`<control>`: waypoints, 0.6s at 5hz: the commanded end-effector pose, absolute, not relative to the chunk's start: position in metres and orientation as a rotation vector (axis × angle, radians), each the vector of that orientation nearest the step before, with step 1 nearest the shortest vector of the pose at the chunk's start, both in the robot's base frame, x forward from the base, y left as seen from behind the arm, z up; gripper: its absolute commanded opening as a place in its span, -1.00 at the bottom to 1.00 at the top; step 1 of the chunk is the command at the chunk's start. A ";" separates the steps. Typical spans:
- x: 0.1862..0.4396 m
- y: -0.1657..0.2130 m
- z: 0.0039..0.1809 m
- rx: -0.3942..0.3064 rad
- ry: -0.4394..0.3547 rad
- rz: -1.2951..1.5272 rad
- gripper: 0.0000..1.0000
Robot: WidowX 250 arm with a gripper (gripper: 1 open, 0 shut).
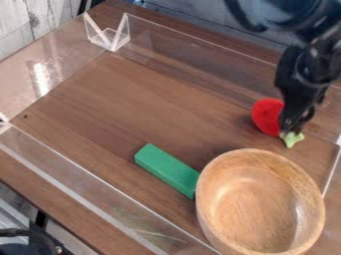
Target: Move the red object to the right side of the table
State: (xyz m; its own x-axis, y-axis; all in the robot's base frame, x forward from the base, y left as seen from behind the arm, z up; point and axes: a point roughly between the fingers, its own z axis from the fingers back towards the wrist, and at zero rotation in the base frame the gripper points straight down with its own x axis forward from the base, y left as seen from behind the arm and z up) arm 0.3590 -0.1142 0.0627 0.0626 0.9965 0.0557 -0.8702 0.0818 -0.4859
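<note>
The red object (269, 116), a small toy strawberry with a light green leafy cap (293, 139), lies on the dark wooden table (147, 100) near its right edge. My dark gripper (296, 122) reaches down from above right, against the strawberry's right side, and covers part of it. Its jaws look open, and the strawberry is still resting on the table. The fingertips are blurred.
A round light wooden bowl (213, 189) sits at the front right, just below the strawberry. A flat green block (167, 167) lies left of the bowl. Low clear acrylic walls (80, 189) edge the table, and a clear angled stand (107, 32) is at the back left.
</note>
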 end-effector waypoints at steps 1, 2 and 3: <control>0.368 -0.110 0.078 -0.404 -0.482 1.499 -1.00; 0.368 -0.104 0.075 -0.393 -0.495 1.520 -1.00; 0.372 -0.111 0.079 -0.389 -0.493 1.495 -1.00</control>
